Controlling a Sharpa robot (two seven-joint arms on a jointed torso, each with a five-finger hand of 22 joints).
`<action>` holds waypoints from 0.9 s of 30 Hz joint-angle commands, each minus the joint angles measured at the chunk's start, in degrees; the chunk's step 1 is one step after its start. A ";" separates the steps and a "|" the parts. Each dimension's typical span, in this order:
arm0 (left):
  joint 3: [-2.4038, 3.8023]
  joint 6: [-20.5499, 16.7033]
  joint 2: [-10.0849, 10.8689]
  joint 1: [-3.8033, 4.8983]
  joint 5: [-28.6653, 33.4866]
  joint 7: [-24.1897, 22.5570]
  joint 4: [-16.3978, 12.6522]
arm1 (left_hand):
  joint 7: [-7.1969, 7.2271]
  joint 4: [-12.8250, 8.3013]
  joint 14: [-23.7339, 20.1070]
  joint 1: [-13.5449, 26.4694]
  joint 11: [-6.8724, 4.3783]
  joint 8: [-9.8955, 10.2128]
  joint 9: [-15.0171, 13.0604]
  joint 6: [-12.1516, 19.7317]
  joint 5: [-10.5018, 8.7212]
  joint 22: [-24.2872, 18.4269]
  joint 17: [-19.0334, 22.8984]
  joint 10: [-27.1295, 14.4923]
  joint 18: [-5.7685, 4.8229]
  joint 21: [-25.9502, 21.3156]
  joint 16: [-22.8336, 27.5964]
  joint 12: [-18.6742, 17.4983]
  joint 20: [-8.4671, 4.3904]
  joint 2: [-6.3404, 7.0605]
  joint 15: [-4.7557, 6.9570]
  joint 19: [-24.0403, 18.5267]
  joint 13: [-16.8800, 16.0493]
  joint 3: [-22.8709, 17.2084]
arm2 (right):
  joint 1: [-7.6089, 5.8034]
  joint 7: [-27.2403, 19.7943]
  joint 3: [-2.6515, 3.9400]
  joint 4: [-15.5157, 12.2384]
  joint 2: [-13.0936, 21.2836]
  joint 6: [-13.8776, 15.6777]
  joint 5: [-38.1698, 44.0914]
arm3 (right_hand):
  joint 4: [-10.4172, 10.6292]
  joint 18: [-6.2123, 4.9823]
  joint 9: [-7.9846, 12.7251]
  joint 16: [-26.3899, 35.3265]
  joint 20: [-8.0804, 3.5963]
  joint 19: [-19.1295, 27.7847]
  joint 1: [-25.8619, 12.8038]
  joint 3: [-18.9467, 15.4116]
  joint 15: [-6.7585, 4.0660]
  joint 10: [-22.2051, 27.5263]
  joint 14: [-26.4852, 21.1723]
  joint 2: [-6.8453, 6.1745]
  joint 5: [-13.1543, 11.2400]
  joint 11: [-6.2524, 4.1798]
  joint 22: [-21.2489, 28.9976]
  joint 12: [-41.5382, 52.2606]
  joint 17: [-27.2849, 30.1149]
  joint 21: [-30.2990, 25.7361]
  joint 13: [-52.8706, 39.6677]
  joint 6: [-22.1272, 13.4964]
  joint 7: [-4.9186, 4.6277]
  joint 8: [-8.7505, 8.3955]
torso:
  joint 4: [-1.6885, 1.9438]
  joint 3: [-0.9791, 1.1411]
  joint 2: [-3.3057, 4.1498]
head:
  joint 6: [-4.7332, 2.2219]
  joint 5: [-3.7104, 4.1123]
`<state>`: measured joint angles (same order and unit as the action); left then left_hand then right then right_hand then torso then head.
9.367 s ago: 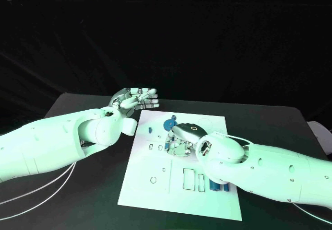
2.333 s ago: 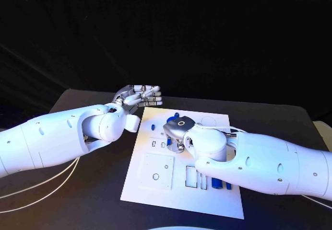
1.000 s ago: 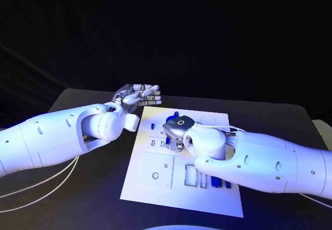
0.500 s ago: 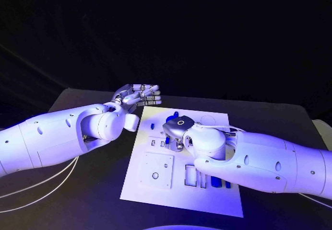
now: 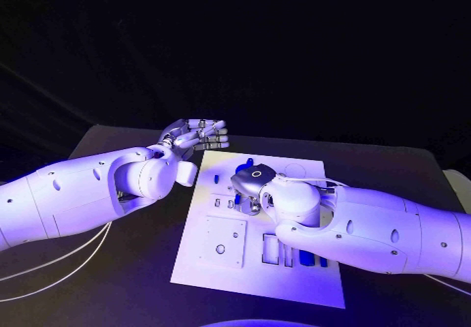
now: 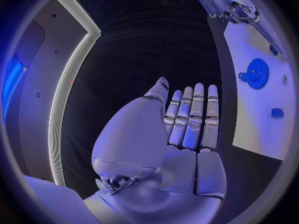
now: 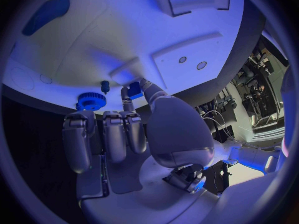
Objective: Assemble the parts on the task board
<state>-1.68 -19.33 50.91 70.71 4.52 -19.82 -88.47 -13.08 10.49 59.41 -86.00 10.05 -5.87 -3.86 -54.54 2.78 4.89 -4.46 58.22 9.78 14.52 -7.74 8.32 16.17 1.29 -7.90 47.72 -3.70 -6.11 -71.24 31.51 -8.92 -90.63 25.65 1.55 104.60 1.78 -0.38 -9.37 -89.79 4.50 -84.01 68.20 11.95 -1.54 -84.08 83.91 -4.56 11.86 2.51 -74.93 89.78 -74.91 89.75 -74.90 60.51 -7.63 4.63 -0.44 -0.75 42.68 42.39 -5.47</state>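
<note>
Left hand (image 5: pixel 197 138): raised beside the board's far corner, fingers straight and apart, holding nothing.
Right hand (image 7: pixel 127 129): pinching a small blue part (image 7: pixel 134 89) over the board (image 5: pixel 235 272).
On the board: a gear (image 7: pixel 91 101).
Left to do: pinched part appears unseated.

One white task board (image 5: pixel 257 272) lies at the frame's centre. Two hands show: the left hand (image 5: pixel 197 138) and the right hand (image 5: pixel 251 194). One blue gear (image 7: pixel 91 101) is countable; other small parts are partly hidden.
</note>
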 commanded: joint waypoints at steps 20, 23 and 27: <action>0.04 0.50 0.00 0.05 -0.06 -0.23 -0.13 | -0.21 -0.04 0.48 0.15 0.10 0.33 0.07 -0.30 0.03 -0.05 0.10 0.29 0.76 -0.17 0.30 -0.33 -0.13 -0.59 -0.08 0.35 -0.06 0.34 | 0.19 0.24 -0.12 -0.02 0.17 -1.15 0.20 | 0.93 0.38 -0.03 -0.21 0.87 -5.99 0.18 -0.92 0.97 -5.92 6.09 -1.18 -0.69 1.09 -15.07 0.22 -15.09 0.25 -15.10 -3.06 -0.75 -1.03 | 0.00 0.01 -0.01 | 0.08 0.10; 0.04 0.51 0.00 0.05 -0.06 -0.23 -0.13 | -0.21 -0.04 0.48 0.15 0.10 0.33 0.07 -0.30 0.03 -0.05 0.10 0.29 0.76 -0.17 0.30 -0.33 -0.13 -0.59 -0.08 0.35 -0.06 0.34 | 0.19 0.28 -0.12 -0.02 0.18 -1.09 0.20 | 1.08 0.38 -0.03 -0.21 0.95 -5.99 0.23 -1.05 1.06 -5.92 6.09 -1.31 -0.76 1.20 -15.07 0.22 -15.09 0.25 -15.10 -3.47 -0.87 -1.05 | 0.00 0.01 0.01 | 0.08 0.12; 0.04 0.49 0.00 0.05 -0.06 -0.24 -0.11 | -0.21 -0.04 0.48 0.15 0.10 0.33 0.07 -0.30 0.03 -0.05 0.10 0.29 0.76 -0.17 0.30 -0.33 -0.13 -0.59 -0.08 0.35 -0.06 0.34 | 0.20 0.31 -0.12 -0.03 0.20 -1.04 0.21 | 1.19 0.38 -0.03 -0.21 1.00 -5.99 0.25 -1.12 1.11 -5.92 6.09 -1.37 -0.81 1.26 -15.07 0.22 -15.09 0.25 -15.10 -3.72 -0.93 -1.05 | -0.03 0.00 -0.01 | 0.08 0.11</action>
<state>-1.68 -19.35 50.96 70.71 4.52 -19.78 -88.48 -13.08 10.49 59.41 -86.00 10.05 -5.87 -3.86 -54.54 2.78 4.90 -4.46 58.22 9.78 14.53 -7.75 8.32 16.17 1.29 -7.90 47.72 -3.70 -6.11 -71.22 31.60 -8.91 -90.68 25.79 1.52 104.57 2.73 -0.37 -9.42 -89.79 4.93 -84.02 68.33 11.00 -0.71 -84.09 83.93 -5.30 11.39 3.34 -74.91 89.78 -74.90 89.75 -74.95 57.20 -8.69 3.85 -0.44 -0.75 42.68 42.46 -5.34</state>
